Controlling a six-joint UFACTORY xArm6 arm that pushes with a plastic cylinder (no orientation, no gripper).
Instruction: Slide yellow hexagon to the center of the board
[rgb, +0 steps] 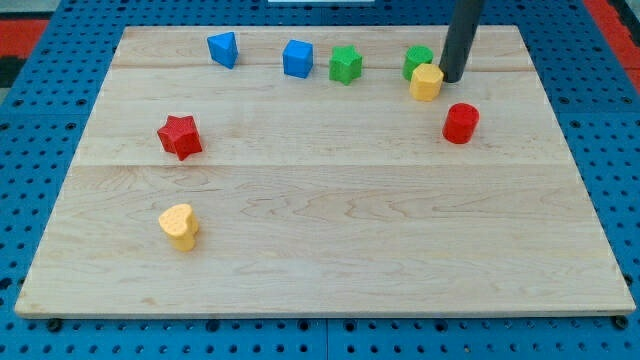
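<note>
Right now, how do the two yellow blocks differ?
The yellow hexagon sits near the view's top right, touching or nearly touching a green block; the yellow heart stands alone at the lower left. My tip is right beside the hexagon, on its right, and far from the heart. The hexagon has flat sides; the heart has rounded lobes. Both are yellow, similar in size, and rest on the wooden board.

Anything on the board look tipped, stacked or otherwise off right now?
Nothing stands out. All blocks sit flat on the board. Only crowding: the yellow hexagon touches the green block behind it, with my tip right against the hexagon's right side.
</note>
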